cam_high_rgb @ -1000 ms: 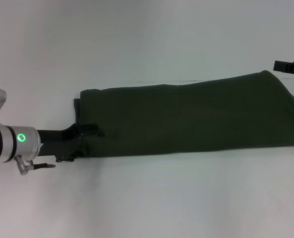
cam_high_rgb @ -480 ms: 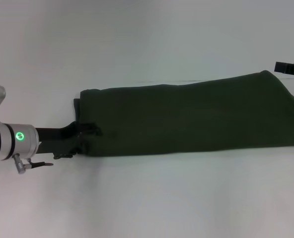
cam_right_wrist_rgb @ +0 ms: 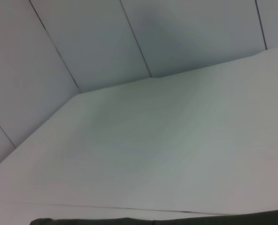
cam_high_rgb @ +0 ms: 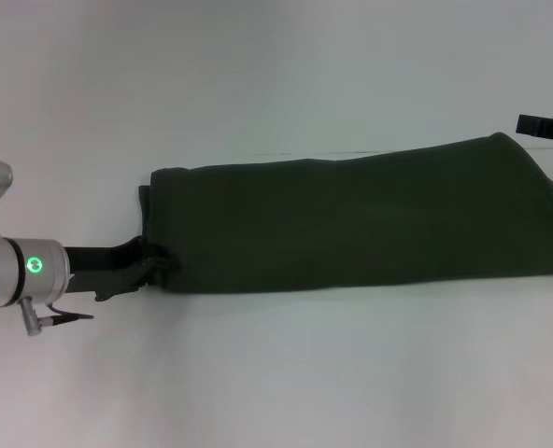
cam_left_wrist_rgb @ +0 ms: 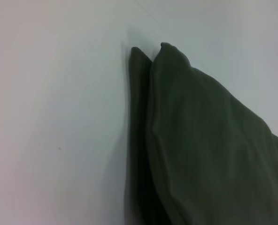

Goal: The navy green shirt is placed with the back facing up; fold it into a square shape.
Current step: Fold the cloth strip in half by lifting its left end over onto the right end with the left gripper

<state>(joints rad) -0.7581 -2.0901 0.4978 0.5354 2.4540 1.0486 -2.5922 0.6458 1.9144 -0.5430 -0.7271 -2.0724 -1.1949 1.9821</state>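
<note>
Here left gripper (cam_high_rgb: 160, 266) meets the navy green shirt (cam_high_rgb: 351, 224) edge.

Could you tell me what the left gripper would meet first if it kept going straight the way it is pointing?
Most likely the navy green shirt: the left gripper points at its near-left corner, seemingly already touching the cloth edge.

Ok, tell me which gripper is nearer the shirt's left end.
Left. The left gripper sits right at the near corner of the navy green shirt's left end; the right gripper is off by the far right end.

No readable text or labels anywhere
</note>
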